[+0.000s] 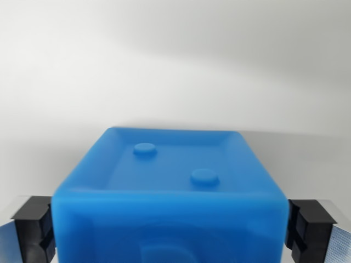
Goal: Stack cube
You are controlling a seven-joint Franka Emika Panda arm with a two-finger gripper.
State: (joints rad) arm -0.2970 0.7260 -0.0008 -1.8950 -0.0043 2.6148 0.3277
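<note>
A blue cube (170, 192) fills the lower middle of the wrist view. Its top face is recessed, with two round raised dots. My gripper (170, 233) sits around it, one black finger pad (33, 230) against its left side and the other pad (307, 227) against its right side. Both pads touch the cube's sides, so the gripper is shut on it. The cube's underside and whatever lies beneath it are hidden.
A plain white surface (175, 66) stretches behind the cube, with a soft shadow band across the top. No other object shows in this view.
</note>
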